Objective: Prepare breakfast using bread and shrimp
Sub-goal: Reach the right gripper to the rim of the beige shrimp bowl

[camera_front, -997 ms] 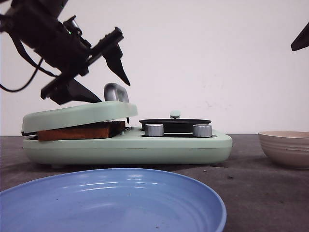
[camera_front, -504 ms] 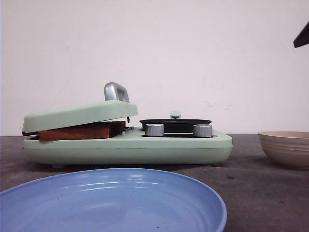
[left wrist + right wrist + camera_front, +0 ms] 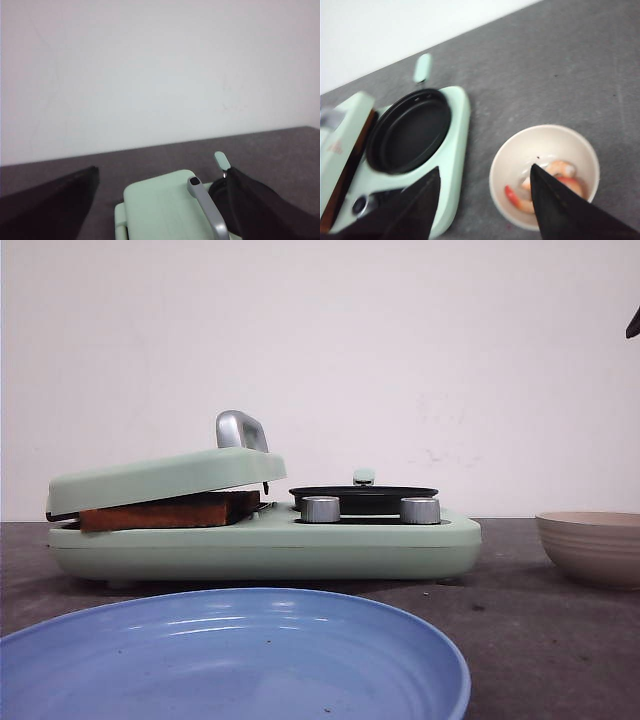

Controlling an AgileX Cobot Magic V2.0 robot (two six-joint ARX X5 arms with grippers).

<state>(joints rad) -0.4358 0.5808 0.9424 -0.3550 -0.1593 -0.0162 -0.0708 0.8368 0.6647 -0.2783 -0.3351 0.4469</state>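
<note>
Browned bread (image 3: 165, 512) lies clamped under the lowered lid (image 3: 165, 478) of the mint-green breakfast maker (image 3: 270, 545); only its dark crust edge shows. My left gripper (image 3: 162, 170) hangs open high above that lid (image 3: 160, 205) and its grey handle (image 3: 207, 210), holding nothing. It is outside the front view. The shrimp (image 3: 517, 200), orange-red and pale pink, lie in the beige bowl (image 3: 500, 165). Over the bowl's edge my right gripper (image 3: 485, 168) is open and empty, one finger covering part of the shrimp. Only a dark tip (image 3: 634, 325) of it shows in the front view.
A round black pan (image 3: 410, 130) sits in the maker's right half, behind two silver knobs (image 3: 320, 508). A large blue plate (image 3: 230, 660) fills the near foreground. The beige bowl (image 3: 590, 540) stands on the dark table to the right of the maker.
The left arm, one second ago just above the lid handle, has lifted out of the front view. The right gripper's tip has slid further toward the top right edge.
</note>
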